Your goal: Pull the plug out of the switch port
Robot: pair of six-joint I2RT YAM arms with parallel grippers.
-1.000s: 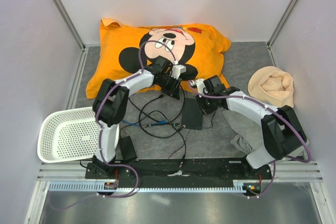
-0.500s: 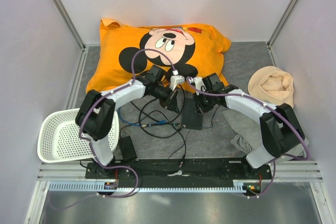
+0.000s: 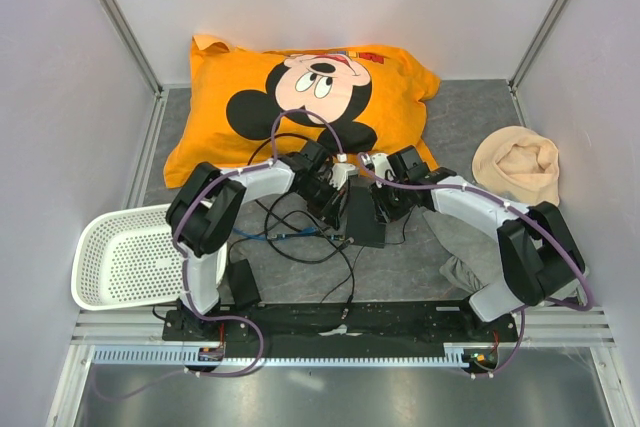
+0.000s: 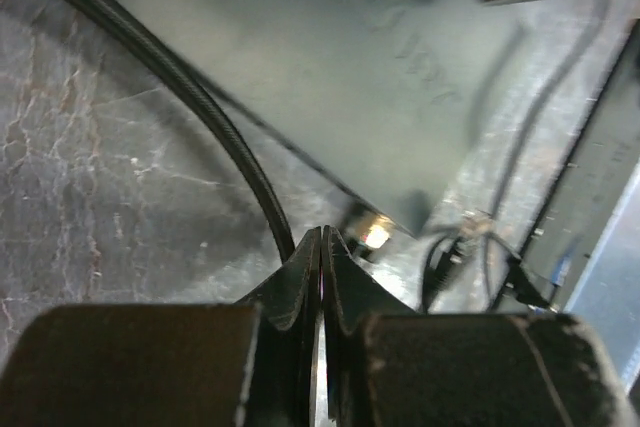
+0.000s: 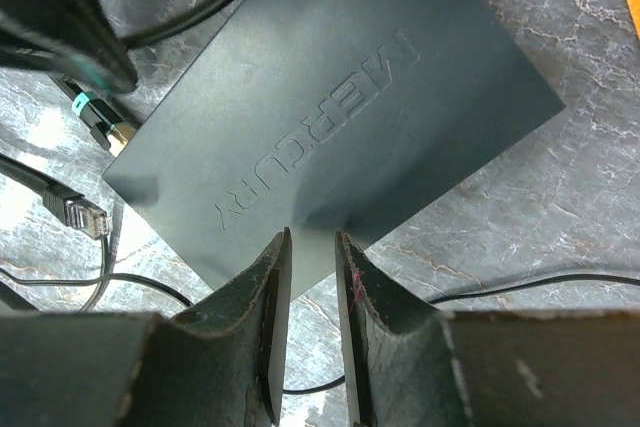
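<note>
The flat matte-black switch box (image 3: 366,225) lies between both grippers; it reads MERCURY in the right wrist view (image 5: 330,97). A plug (image 5: 100,117) with a teal boot and gold tip meets the box's left edge, where the port itself is hidden. My left gripper (image 3: 335,201) is shut, its tips (image 4: 322,232) right over the spot where the black cable (image 4: 210,117) reaches the plug (image 4: 373,235); nothing shows between the fingers. My right gripper (image 5: 312,242) hovers narrowly open over the box's right edge, holding nothing.
A loose network plug (image 5: 82,213) and tangled black cables (image 3: 300,239) lie left of the box. An orange Mickey pillow (image 3: 250,77) fills the back, a white basket (image 3: 120,257) sits at the left, a beige cloth (image 3: 515,162) at the right, and a small power brick (image 3: 242,282) near the left base.
My left gripper came off the pillow's edge, moving nearer and down to the box's left edge beside the plug. The right gripper stayed over the box.
</note>
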